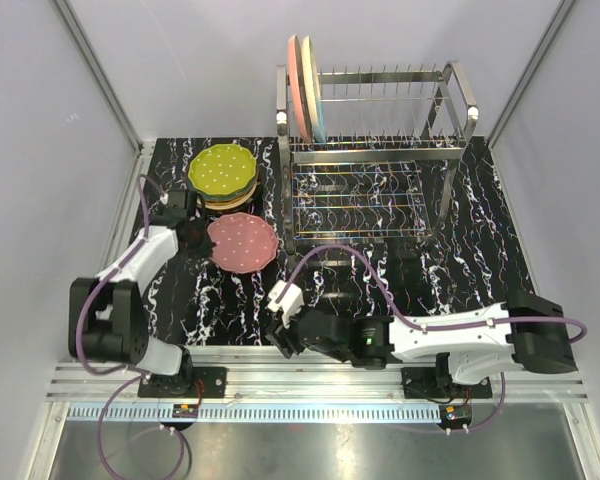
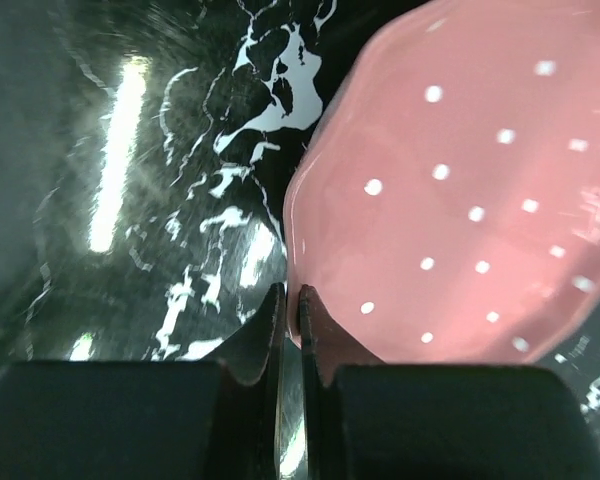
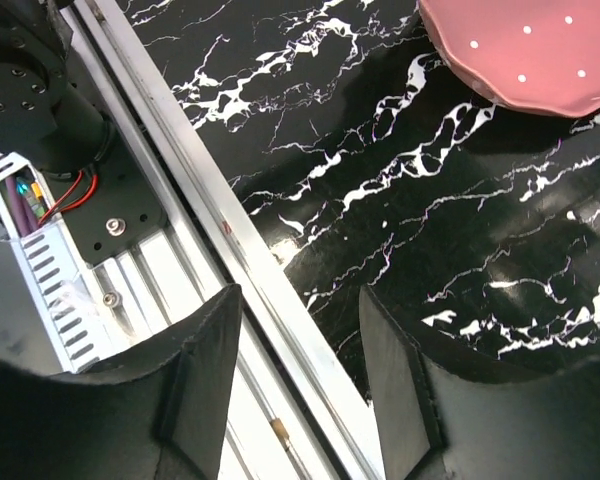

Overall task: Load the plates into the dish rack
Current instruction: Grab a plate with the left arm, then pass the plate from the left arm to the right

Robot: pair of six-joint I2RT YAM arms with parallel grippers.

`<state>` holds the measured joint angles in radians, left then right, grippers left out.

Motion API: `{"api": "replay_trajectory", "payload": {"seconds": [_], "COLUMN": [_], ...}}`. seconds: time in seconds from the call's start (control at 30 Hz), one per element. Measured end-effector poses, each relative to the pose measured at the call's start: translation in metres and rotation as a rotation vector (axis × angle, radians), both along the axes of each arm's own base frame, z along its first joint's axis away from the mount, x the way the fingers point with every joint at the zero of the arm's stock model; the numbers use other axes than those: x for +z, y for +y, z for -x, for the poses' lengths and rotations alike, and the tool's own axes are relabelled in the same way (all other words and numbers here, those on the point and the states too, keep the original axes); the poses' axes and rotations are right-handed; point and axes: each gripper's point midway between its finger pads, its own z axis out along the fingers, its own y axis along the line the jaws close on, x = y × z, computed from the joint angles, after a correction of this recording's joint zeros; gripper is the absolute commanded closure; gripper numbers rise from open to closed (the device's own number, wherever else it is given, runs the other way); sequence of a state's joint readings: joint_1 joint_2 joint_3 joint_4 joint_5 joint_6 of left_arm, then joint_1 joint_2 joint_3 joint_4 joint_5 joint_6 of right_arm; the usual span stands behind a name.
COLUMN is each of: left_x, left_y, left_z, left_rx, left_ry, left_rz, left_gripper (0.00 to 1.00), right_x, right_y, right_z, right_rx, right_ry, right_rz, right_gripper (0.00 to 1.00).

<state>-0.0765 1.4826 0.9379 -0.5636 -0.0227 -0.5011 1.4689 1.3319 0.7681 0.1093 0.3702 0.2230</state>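
Observation:
A dotted pink plate (image 1: 242,242) is held left of centre above the black marble table; it also shows in the left wrist view (image 2: 460,180) and the right wrist view (image 3: 540,45). My left gripper (image 1: 194,236) (image 2: 291,292) is shut on its left rim. A stack of plates topped by a dotted green plate (image 1: 222,170) sits behind it. The metal dish rack (image 1: 380,150) stands at the back right, with a pink/cream plate (image 1: 296,88) and a pale blue plate (image 1: 313,88) upright at its left end. My right gripper (image 1: 281,318) (image 3: 300,295) is open and empty over the table's front edge.
An aluminium rail (image 1: 310,382) runs along the near edge, with both arm bases bolted to it. White walls and metal posts enclose the table on the left, back and right. The rack's lower tier (image 1: 358,205) holds nothing.

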Motion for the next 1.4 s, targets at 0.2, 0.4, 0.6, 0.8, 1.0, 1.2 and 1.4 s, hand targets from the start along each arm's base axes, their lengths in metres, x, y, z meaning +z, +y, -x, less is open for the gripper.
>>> {"api": "replay_trajectory", "payload": {"seconds": [0.2, 0.4, 0.6, 0.8, 1.0, 1.2, 1.4], "left_x": [0.032, 0.036, 0.042, 0.05, 0.053, 0.053, 0.055], "left_y": [0.006, 0.005, 0.002, -0.002, -0.006, -0.009, -0.012], "left_z": [0.008, 0.013, 0.013, 0.015, 0.017, 0.017, 0.018], "left_rx": [0.011, 0.007, -0.004, -0.018, -0.032, -0.042, -0.051], "left_ry": [-0.104, -0.121, -0.138, -0.166, -0.177, -0.177, -0.18], "left_rz": [-0.017, -0.013, 0.003, 0.026, 0.042, 0.058, 0.071], "left_gripper": [1.0, 1.0, 1.0, 1.0, 1.0, 1.0, 1.0], "right_x": [-0.002, -0.012, -0.054, -0.079, -0.068, -0.059, -0.08], "right_y": [0.021, 0.049, 0.071, 0.09, 0.099, 0.094, 0.102], "right_z": [-0.009, -0.038, -0.063, -0.107, -0.15, -0.182, -0.191], "right_rx": [-0.009, -0.036, -0.016, -0.024, -0.07, -0.132, -0.119], "right_ry": [-0.084, -0.279, -0.424, -0.51, -0.577, -0.588, -0.592], "right_rz": [0.072, 0.232, 0.425, 0.551, 0.579, 0.544, 0.53], "right_gripper": [0.25, 0.05, 0.04, 0.04, 0.05, 0.09, 0.14]}}
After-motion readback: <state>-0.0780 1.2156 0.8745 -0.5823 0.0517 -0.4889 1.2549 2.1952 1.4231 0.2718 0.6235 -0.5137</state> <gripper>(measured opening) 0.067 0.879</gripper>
